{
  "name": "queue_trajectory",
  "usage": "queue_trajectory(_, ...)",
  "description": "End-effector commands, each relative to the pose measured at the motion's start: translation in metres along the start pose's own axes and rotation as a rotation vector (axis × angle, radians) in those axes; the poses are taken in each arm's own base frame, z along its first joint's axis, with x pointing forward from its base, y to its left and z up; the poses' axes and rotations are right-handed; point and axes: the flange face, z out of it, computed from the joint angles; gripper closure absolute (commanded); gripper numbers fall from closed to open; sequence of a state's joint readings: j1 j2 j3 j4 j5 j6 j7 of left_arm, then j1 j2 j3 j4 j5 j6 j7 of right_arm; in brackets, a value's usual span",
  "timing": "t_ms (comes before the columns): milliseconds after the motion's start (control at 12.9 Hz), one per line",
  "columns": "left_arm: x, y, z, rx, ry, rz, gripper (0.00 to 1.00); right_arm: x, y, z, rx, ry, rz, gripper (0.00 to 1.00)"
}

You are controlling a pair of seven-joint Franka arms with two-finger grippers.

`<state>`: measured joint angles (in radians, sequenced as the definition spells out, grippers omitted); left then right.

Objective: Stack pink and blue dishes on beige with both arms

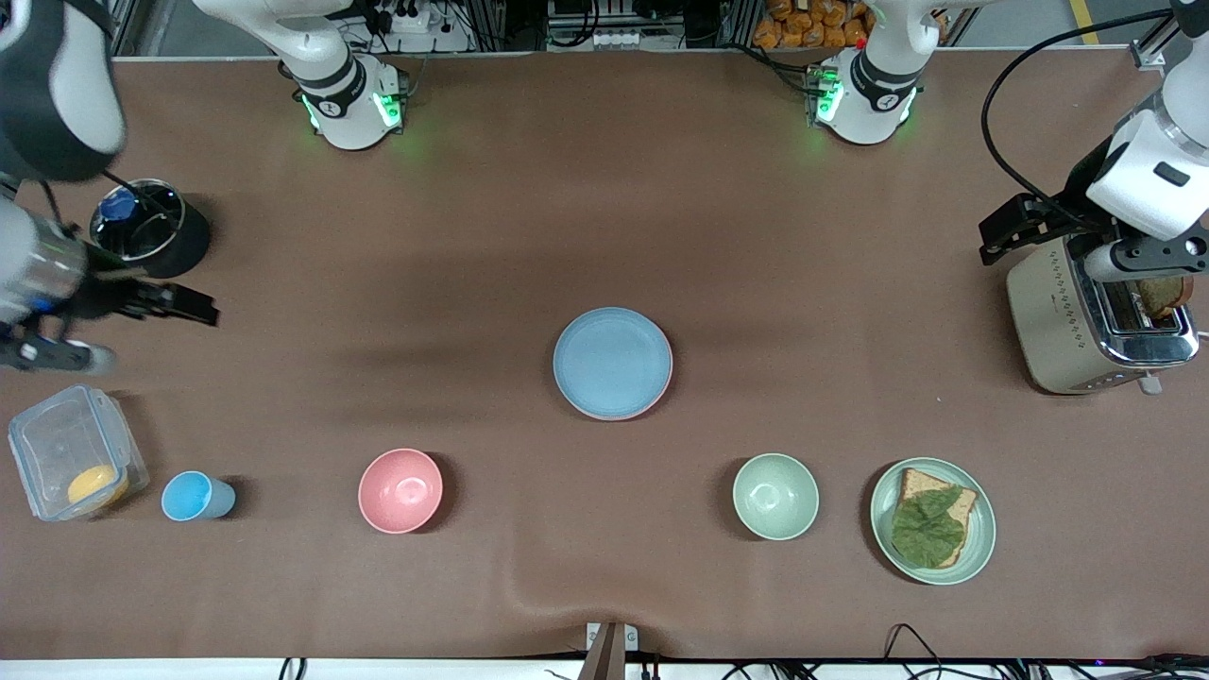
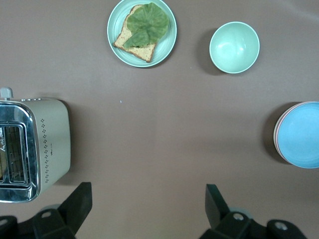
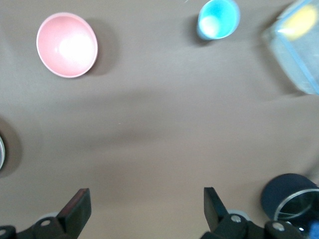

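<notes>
Blue plate (image 1: 612,361) tops the stack, pink rim under it — beige plate probably hidden beneath. Left gripper (image 2: 147,209) over bare table beside the toaster (image 2: 32,149), right gripper (image 3: 144,211) near the black pot (image 3: 289,196) — both wide open, empty.

Blue plate (image 1: 612,362) topping mid-table stack

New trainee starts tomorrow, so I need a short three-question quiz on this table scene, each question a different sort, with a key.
1. True or false: the blue plate lies on top of the stack at mid-table.
2. Which dish sits nearest the green plate holding bread and a leaf? A) pink bowl B) green bowl C) blue cup
3. Fill in: the left claw hangs open over bare table beside the ____.

Key
1. True; a pink rim shows under it in the left wrist view.
2. B, the green bowl.
3. toaster.

The right claw is open too, over bare table near the black pot.
</notes>
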<state>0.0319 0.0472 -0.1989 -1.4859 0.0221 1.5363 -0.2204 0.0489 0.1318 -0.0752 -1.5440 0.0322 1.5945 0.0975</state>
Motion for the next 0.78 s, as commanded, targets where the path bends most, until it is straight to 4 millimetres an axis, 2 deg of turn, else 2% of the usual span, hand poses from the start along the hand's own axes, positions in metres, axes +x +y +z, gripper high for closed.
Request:
queue_trajectory(0,-0.008,-0.007,-0.006,-0.015,-0.007,0.011,0.0,-0.031,0.025,-0.032,-0.01,0.056,-0.01,0.0)
queue_trajectory(78,-0.006,-0.011,-0.006,-0.012,-0.006,0.008,0.0,-0.037,0.021,-0.044,-0.012,0.076,-0.011,0.0)
queue_trajectory(233,-0.004,-0.011,-0.007,-0.005,-0.002,0.005,0.0,-0.036,0.014,-0.061,-0.014,0.122,-0.022,0.0)
queue_trajectory(466,-0.004,-0.008,-0.004,-0.002,-0.006,0.007,0.0,-0.027,0.008,-0.066,-0.011,0.185,-0.032,0.0)
queue_trajectory(699,-0.004,-0.007,-0.004,-0.002,-0.006,0.012,0.0,-0.024,0.006,-0.062,-0.009,0.178,-0.032,0.0)
